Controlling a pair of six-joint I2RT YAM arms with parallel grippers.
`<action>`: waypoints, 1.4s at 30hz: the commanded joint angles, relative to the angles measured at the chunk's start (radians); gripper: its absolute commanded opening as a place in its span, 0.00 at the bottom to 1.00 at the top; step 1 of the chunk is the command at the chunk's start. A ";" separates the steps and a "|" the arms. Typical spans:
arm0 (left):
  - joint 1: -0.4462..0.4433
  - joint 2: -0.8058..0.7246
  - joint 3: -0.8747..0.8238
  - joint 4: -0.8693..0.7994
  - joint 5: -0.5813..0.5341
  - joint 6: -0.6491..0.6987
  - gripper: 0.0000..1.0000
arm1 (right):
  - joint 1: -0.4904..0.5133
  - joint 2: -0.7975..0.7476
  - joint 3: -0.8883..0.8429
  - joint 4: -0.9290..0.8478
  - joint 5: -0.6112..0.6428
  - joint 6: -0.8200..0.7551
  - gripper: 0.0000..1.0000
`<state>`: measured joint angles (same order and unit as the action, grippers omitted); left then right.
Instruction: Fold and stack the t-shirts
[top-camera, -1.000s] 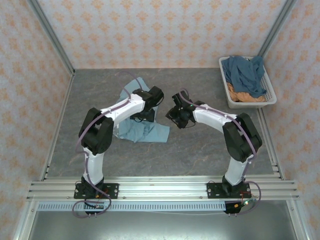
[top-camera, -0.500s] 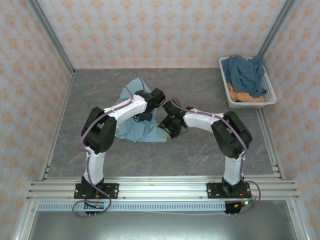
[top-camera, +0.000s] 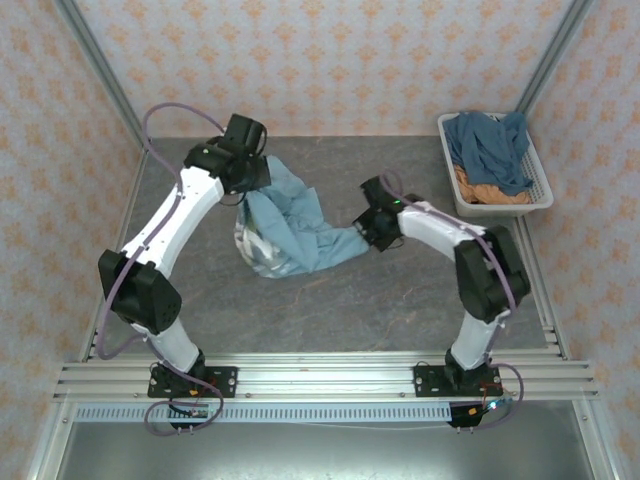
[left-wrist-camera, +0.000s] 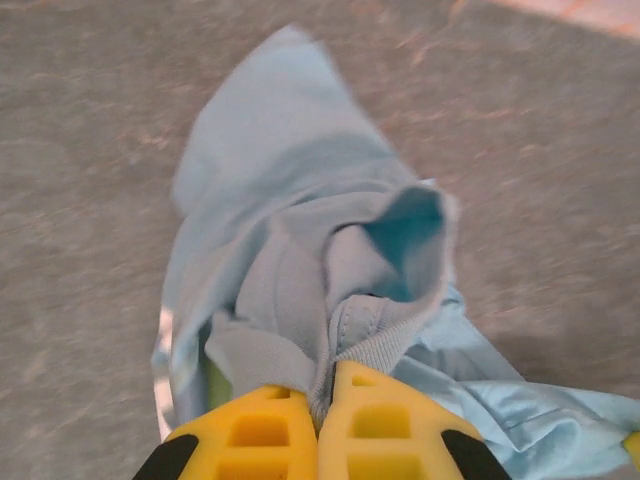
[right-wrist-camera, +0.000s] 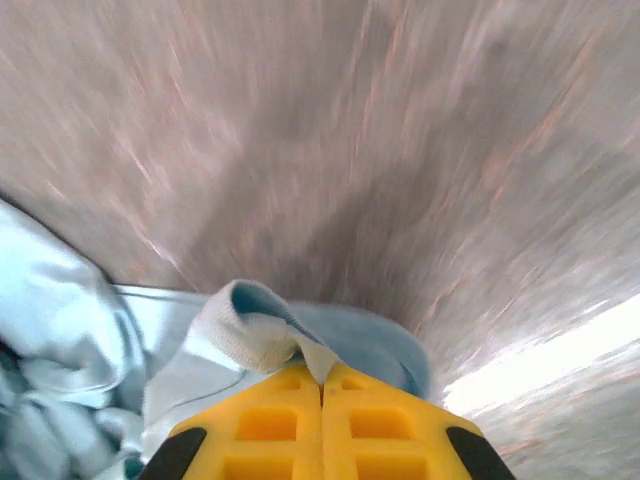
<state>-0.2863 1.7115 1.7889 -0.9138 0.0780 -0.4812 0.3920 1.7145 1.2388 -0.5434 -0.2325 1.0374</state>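
My left claw (top-camera: 257, 180), upper left, and my right claw (top-camera: 364, 234), right of centre, each pinch the crumpled light blue cloth t-shirt (top-camera: 292, 228), which sags slantwise between them.

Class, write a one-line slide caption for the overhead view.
Left gripper and right gripper pinch the light blue t-shirt at opposite ends; other shirts sit in the basket.

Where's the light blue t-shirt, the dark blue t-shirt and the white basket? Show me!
light blue t-shirt (top-camera: 290, 235): top camera, middle of the crumpled cloth.
dark blue t-shirt (top-camera: 490, 150): top camera, middle of the bunched-up heap.
white basket (top-camera: 500, 210): top camera, its near wall.
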 joint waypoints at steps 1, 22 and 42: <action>0.025 0.016 0.127 0.048 0.161 -0.080 0.00 | -0.090 -0.100 0.084 -0.125 0.100 -0.122 0.00; 0.335 -0.533 -0.750 0.362 0.082 -0.329 0.00 | -0.308 -0.320 -0.216 -0.102 0.147 -0.206 0.00; 0.363 -0.131 -0.329 0.078 0.026 -0.182 0.00 | -0.277 -0.133 0.002 -0.211 0.216 -0.298 0.00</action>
<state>0.0681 1.5440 1.3800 -0.8040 0.1493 -0.6796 0.1173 1.5608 1.1824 -0.7124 -0.1059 0.7567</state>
